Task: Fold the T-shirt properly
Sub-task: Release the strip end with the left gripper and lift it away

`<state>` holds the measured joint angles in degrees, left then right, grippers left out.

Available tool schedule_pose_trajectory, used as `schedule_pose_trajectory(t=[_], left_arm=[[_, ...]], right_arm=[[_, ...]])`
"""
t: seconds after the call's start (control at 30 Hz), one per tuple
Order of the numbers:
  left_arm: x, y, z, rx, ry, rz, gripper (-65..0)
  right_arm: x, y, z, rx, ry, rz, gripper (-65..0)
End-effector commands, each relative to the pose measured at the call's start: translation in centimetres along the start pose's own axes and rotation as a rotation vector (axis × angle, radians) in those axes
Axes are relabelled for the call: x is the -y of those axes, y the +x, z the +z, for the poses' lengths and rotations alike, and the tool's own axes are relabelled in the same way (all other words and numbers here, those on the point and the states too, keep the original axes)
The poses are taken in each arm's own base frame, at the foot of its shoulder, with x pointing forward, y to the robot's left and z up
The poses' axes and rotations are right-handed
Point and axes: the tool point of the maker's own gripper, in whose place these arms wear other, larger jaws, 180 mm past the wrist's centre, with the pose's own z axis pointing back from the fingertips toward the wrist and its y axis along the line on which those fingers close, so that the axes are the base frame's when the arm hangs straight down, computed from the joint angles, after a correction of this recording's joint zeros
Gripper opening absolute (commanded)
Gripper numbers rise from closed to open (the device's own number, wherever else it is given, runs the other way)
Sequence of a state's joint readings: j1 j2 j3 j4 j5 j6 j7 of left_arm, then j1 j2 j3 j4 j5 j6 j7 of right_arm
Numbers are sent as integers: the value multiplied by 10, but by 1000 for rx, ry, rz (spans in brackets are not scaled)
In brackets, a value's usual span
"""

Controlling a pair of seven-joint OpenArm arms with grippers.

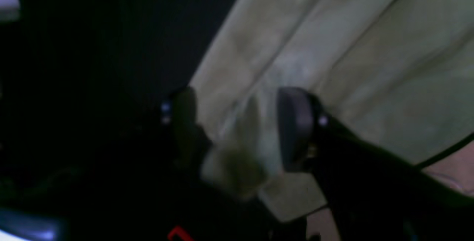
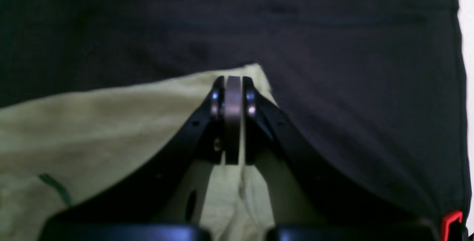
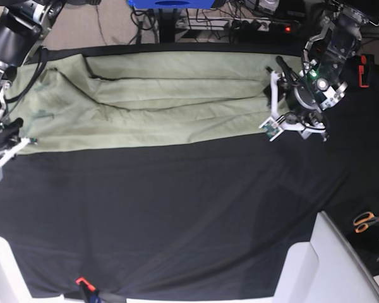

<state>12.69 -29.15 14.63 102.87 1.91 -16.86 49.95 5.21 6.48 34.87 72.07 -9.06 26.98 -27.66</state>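
While stretched in a long band across the far half of the black table cloth [image 3: 177,214], the pale green T-shirt [image 3: 151,104] lies with lengthwise creases, held only by the right arm. At the base view's left end, right gripper [image 2: 232,85] clenched tight on a corner of the fabric, pads pressed together with cloth pinched between and more cloth bunched beneath. At the opposite end, left gripper [image 1: 237,122] set around the garment's edge, one grey pad [image 1: 294,126] to the right, a wad of fabric gathered between the fingers; the jaws open, not clamped. Orange-handled scissors [image 3: 366,221] resting near the table's right edge, well apart from the shirt.
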Motion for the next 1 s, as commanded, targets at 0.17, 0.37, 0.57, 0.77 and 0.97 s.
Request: schedule_pose_trajectory(t=[0.17, 0.37, 0.57, 0.77, 0.97], left_arm=[[-52, 4, 20, 58, 120, 140, -166], [-34, -8, 45, 230, -158, 455, -91], [-1, -35, 46, 391, -265, 723, -81], [29, -72, 14, 384, -316, 923, -81], [9, -81, 17, 423, -235, 989, -84]], right_arm=[[11, 21, 4, 59, -24, 5, -638], [12, 11, 5, 41, -25, 10, -639], [12, 6, 5, 30, -25, 12, -639], [12, 5, 6, 29, -23, 13, -639], [12, 3, 6, 25, -24, 15, -639]])
